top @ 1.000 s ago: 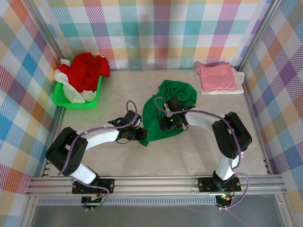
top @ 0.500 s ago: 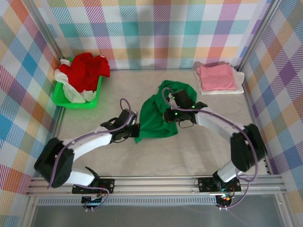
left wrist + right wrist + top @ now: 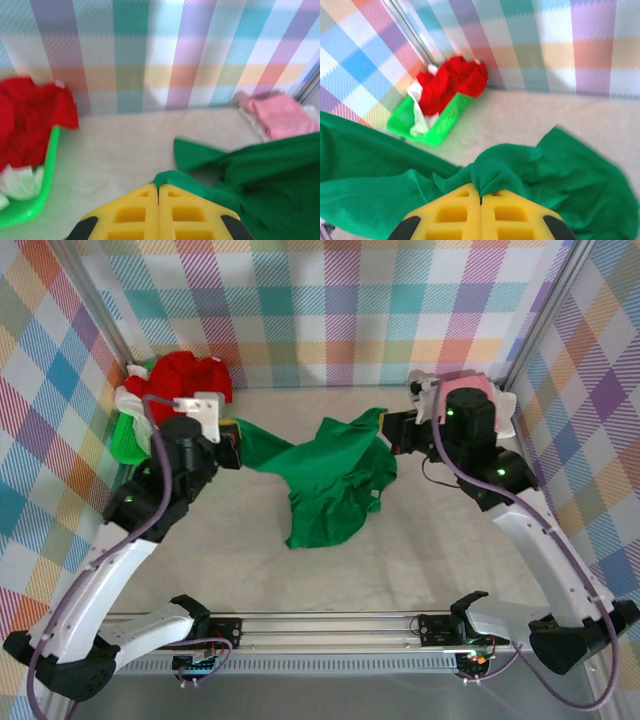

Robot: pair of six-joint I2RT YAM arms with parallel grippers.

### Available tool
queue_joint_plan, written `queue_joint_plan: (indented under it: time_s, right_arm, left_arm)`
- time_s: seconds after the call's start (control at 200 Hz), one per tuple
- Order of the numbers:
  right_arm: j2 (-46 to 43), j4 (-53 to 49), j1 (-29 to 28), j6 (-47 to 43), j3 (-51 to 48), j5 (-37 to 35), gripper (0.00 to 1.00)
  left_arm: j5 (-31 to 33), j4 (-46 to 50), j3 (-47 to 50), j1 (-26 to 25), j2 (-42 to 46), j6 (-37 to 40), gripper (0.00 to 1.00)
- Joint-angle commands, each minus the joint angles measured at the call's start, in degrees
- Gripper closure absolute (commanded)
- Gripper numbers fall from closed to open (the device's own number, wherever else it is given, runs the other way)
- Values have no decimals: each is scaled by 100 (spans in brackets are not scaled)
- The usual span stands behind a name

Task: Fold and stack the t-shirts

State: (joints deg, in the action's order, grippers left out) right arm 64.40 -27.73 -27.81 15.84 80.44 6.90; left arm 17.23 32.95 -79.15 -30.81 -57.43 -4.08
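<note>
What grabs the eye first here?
The bright green t-shirt is strung across mid-table between the left gripper and the right gripper, both shut on its fabric. Next comes the red t-shirt, heaped in the lime basket at the far left corner. A folded pink t-shirt lies far right.

- A green plastic basket point(image 3: 446, 120) is sitting in the far left corner.
- Checked walls point(image 3: 330, 310) are enclosing the pale table point(image 3: 430, 540) on three sides.
- A metal rail point(image 3: 330, 625) is running along its near edge.
</note>
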Motion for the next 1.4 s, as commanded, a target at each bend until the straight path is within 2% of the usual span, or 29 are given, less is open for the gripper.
queue_joint_plan:
  time_s: [0.0, 0.105, 0.24, 0.35, 0.47, 0.53, 0.635, 0.8, 0.92, 1.045, 1.09, 1.14, 1.16, 1.175, 1.205, 1.23, 1.265, 1.3, 1.335, 1.365, 1.395]
  right_arm:
    - [-509, -127, 17, -220, 344, -335, 100]
    - [-947, -313, 13, -329, 609, -761, 100]
    - [-1322, -588, 13, -423, 1109, -924, 100]
    - [-1371, -884, 14, -439, 1604, -1059, 100]
    - [-1255, -1075, 13, -626, 2234, -1315, 100]
    - [-1071, -1163, 13, -755, 2544, -1475, 100]
    - [-447, -1314, 13, -951, 3071, -1796, 100]
    - [900, -927, 66, -1262, 3551, -2180, 100]
    - [2404, -632, 556, -993, 4121, -1668, 100]
    - [4342, -181, 593, -908, 5111, -1591, 100]
    - [5177, -195, 593, -820, 5769, -1544, 100]
    - [6308, -444, 601, -749, 7049, -1338, 100]
    - [6881, -634, 604, -700, 7900, -1248, 89]
    - [7261, -710, 602, -657, 8397, -1226, 76]
    - [7866, -796, 602, -554, 9244, -1163, 51]
    - [8209, -777, 602, -488, 9721, -1070, 39]
    - [8385, -693, 602, -405, 9940, -958, 33]
    - [8230, -596, 602, -283, 9651, -882, 30]
    - [7922, -431, 601, -257, 9082, -772, 28]
    - [7413, -132, 598, -271, 8208, -632, 19]
    - [7025, 85, 586, -287, 7523, -572, 17]
  left_arm:
    - [-217, 381, -785, 55, 151, 575, 100]
    - [-940, 759, -1729, 49, 8, 650, 100]
    - [-1444, 1548, -3217, 49, -377, 768, 100]
    - [-1740, 1897, -4230, 49, -722, 686, 100]
    - [-2420, 2051, -5160, 49, -1158, 471, 100]
    - [-2405, 2035, -5440, 49, -1374, 497, 100]
    - [-1904, 2145, -5832, 49, -1831, 675, 100]
    - [-1021, 1538, -5074, 72, -2271, 924, 100]
    - [-697, 1258, -4295, 336, -2731, 819, 100]
    - [-530, 476, -2738, 1226, -2976, 357, 100]
    - [-576, 235, -2270, 1632, -3169, 178, 100]
    - [-565, 199, -1999, 1973, -3497, -6, 100]
    - [-528, 225, -1935, 2099, -3636, -61, 100]
    - [-486, 255, -1891, 2162, -3734, -99, 99]
    - [-351, 292, -1797, 2279, -3899, -165, 80]
    - [-170, 327, -1714, 2338, -3995, -244, 66]
    - [61, 369, -1595, 2408, -4070, -344, 56]
    - [209, 330, -1389, 2437, -4019, -434, 50]
    - [299, 200, -1131, 2447, -3844, -490, 45]
    - [299, 60, -819, 2446, -3626, -541, 43]
    - [258, -60, -569, 2442, -3379, -621, 39]
